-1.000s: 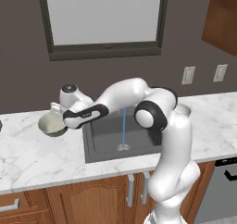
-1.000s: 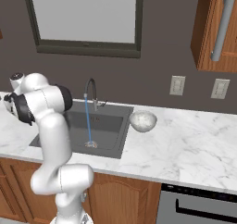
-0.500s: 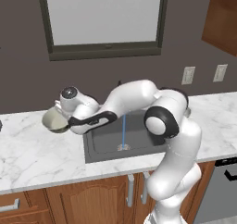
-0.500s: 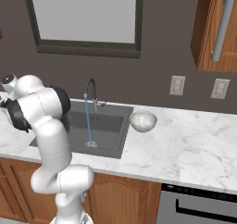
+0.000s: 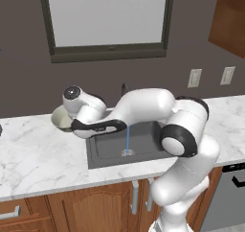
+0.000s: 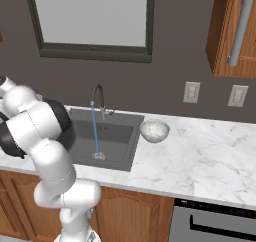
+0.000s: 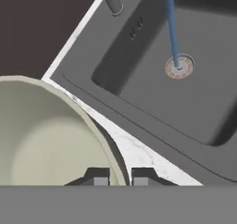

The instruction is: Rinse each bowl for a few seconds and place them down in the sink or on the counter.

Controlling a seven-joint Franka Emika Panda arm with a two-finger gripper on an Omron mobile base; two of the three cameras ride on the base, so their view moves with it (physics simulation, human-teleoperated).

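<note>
Two bowls in play. The olive-beige bowl (image 7: 51, 135) sits at the claw (image 7: 120, 177): in the hand view its rim runs straight down between the two dark finger tips, which stand close together, one inside the wall and one outside, so the gripper is pinched on that rim. From the left base view the same bowl (image 5: 61, 119) is over the counter (image 5: 33, 159) just left of the sink (image 5: 143, 142), at the end of the reaching arm; whether it rests on the marble or hangs just above it I cannot tell.

The relation that matters: the water stream (image 7: 172, 28) falls from the faucet (image 6: 99, 98) to the drain (image 7: 178, 67), and it lies to the robot's right of the held bowl, across the sink's near rim. The carry should therefore run rightward and inward over the basin, judging from this layout.

The whitish marbled bowl (image 6: 154, 130) waits on the counter just beside the sink's right edge, well apart from the claw.
</note>
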